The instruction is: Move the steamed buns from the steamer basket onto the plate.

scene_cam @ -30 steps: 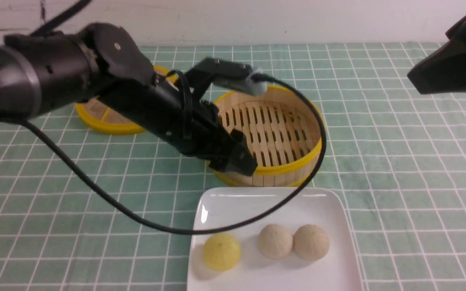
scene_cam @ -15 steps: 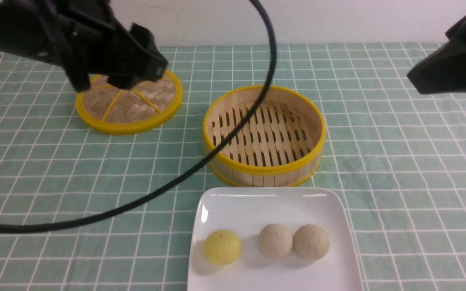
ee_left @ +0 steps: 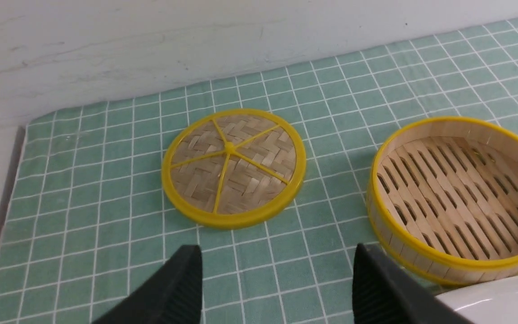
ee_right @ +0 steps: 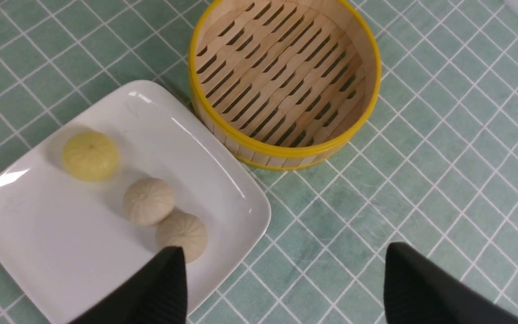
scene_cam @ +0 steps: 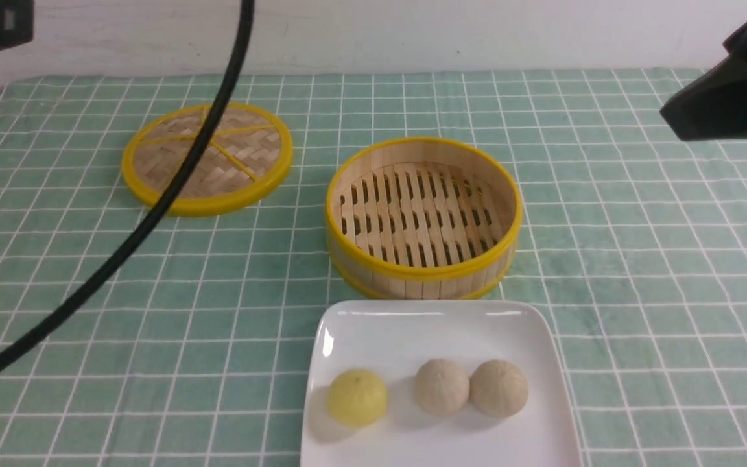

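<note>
Three steamed buns lie in a row on the white plate (scene_cam: pixel 412 327): a pale yellow one (scene_cam: pixel 356 397) and two beige ones (scene_cam: pixel 440 387) (scene_cam: pixel 498 388). Behind the plate stands the steamer basket (scene_cam: pixel 412 280), with nothing on its slatted floor. My left gripper (ee_left: pixel 277 248) is open and empty, raised high above the cloth, facing the lid and the basket (ee_left: pixel 439 258). My right gripper (ee_right: pixel 283 247) is open and empty too, hovering high beside the plate (ee_right: pixel 38 234), one finger overlapping a beige bun (ee_right: pixel 182 231). In the front view only dark parts of both arms show at the top corners.
The flat woven lid (scene_cam: pixel 207 157) lies on the green checked cloth at the back left. A black cable (scene_cam: pixel 153 214) hangs diagonally across the left side. A white wall bounds the far edge, and the cloth ends at the left table edge (ee_left: pixel 11 198).
My left arm has pulled back from over the basket, up and to the left, almost out of the front view, and its cable swung with it. The buns and right arm stay put.
</note>
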Tool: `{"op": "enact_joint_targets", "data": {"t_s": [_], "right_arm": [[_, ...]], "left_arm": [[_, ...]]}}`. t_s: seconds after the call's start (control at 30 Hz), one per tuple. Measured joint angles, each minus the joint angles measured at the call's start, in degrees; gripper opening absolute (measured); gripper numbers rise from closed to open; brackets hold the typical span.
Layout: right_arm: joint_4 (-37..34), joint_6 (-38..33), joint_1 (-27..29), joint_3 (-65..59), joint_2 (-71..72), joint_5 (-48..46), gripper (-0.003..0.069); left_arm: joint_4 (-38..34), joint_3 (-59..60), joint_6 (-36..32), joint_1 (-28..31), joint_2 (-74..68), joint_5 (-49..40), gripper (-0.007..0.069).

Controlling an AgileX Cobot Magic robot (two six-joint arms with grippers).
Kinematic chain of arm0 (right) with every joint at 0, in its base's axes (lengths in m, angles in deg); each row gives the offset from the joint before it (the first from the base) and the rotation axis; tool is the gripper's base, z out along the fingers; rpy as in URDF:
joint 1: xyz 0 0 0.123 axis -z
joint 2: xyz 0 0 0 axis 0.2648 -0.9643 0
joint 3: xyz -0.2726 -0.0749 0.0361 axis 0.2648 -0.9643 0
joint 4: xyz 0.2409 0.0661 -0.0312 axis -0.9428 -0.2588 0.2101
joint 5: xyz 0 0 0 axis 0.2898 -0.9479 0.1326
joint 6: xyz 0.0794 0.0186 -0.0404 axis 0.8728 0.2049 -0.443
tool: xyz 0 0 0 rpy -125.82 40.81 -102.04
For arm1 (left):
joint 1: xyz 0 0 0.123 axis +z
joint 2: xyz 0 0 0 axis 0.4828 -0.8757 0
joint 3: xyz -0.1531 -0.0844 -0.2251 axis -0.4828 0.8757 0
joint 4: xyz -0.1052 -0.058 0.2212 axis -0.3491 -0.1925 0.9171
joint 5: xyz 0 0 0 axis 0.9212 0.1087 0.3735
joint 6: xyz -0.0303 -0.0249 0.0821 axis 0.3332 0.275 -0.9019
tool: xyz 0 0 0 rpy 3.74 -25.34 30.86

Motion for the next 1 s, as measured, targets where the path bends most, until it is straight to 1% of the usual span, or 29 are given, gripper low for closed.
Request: {"op": "enact_joint_targets", "data": {"t_s": [0.1, 0.23, 0.3, 0.37, 0.57, 0.63, 0.7, 0.87, 1.0], "right_arm": [[1.3, 0.0, 0.0, 0.0, 0.0, 2.1, 0.0568], [3.9, 0.1, 0.0, -0.1, 0.8, 7.6, 0.0568], [5.1, 0.1, 0.0, -0.1, 1.2, 9.0, 0.0568], [9.0, 1.5, 0.0, -0.1, 3.3, 13.3, 0.0568], [17.8, 7.4, 0.0, -0.1, 8.7, 18.5, 0.0568], [21.6, 10.2, 0.0, -0.1, 11.7, 19.1, 0.0568], [23.6, 11.5, 0.0, -0.1, 14.4, 19.0, 0.0568], [24.0, 12.5, 0.0, -0.1, 19.6, 18.0, 0.0568], [24.0, 12.5, 0.0, 0.1, 26.3, 14.2, 0.0568]], "left_arm": [[1.7, 0.0, 0.1, 0.0, 1.4, -0.9, 0.0456], [8.7, 0.4, 2.1, 0.0, 3.4, -3.4, 0.0443], [10.2, 0.9, 2.7, 0.0, 3.8, -3.8, 0.0436], [13.8, 1.9, 4.4, 0.0, 4.6, -4.2, 0.0414], [16.5, 2.2, 5.3, 0.0, 4.9, -4.1, 0.0389], [16.7, 2.2, 5.4, 0.0, 4.9, -2.9, 0.0389], [16.7, 2.2, 5.4, 0.0, 4.9, -1.3, 0.0389], [16.9, 2.2, 6.8, 0.0, 4.9, 3.7, 0.0389], [16.9, 2.2, 8.4, 0.0, 4.5, 6.6, 0.0389]]}}
